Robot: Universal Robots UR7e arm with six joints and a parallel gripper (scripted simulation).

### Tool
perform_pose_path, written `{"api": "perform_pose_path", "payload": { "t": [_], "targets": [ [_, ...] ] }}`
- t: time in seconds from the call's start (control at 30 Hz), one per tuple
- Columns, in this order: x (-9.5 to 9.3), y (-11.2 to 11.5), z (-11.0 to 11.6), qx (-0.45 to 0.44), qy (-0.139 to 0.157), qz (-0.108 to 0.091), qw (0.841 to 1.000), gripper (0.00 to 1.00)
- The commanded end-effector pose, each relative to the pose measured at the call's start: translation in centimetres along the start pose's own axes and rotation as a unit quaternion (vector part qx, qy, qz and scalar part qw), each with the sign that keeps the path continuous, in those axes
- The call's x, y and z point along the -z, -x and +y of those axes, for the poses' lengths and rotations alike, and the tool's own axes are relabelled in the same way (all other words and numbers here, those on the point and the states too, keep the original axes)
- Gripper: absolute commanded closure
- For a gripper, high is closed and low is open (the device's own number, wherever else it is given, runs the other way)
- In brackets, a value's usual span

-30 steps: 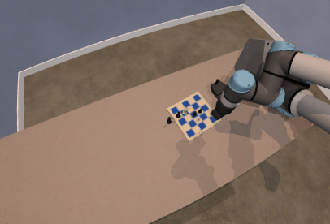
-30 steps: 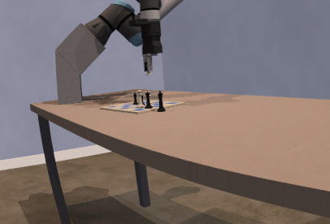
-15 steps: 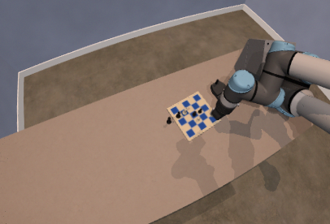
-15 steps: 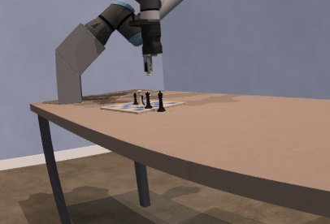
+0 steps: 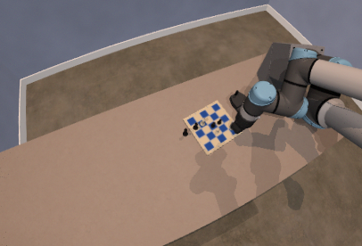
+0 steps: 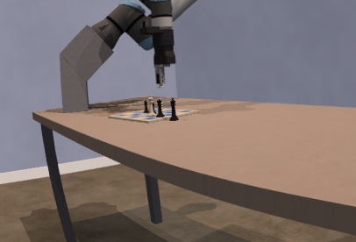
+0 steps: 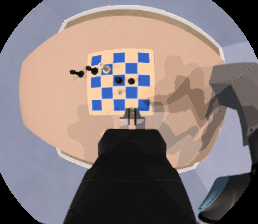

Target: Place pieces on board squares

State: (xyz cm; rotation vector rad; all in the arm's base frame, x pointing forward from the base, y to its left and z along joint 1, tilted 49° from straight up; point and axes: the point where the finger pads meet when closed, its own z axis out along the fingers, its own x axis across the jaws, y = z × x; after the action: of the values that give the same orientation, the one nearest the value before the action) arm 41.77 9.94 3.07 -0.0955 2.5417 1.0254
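My gripper (image 6: 160,83) (image 7: 131,113) points down, high above the board (image 5: 209,150) (image 7: 96,112), near its B5 edge. It is shut on a small pale piece, by its colour and the others' places the white bishop (image 6: 160,87); only its lower end shows below the fingers. The black rook (image 5: 213,125) (image 7: 118,80) stands on the middle square, C3. The white king (image 5: 202,123) (image 6: 151,106) (image 7: 106,69) stands on what looks like D2. The black king (image 5: 185,133) (image 6: 174,110) (image 7: 80,74) stands upright on the table beside the E edge.
A black piece (image 5: 195,127) (image 6: 160,109) (image 7: 94,71) stands at the board's edge, beside the white king. Another black piece (image 5: 218,121) (image 7: 131,81) stands beside the rook, and a pale piece (image 5: 218,131) (image 7: 120,92) stands on C4. E3 and B5 look bare.
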Motion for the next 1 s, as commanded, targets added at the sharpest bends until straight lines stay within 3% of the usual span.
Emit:
{"api": "perform_pose_path", "payload": {
  "t": [0.0,0.63,0.97],
  "targets": [
    [-1.3,0.1,-0.1,0.0,-0.001,-0.001,1.0,1.0],
    [-6.0,0.1,-0.1,0.0,-0.001,-0.001,1.0,1.0],
    [-7.0,0.1,-0.1,0.0,-0.001,-0.001,1.0,1.0]
  ]
}}
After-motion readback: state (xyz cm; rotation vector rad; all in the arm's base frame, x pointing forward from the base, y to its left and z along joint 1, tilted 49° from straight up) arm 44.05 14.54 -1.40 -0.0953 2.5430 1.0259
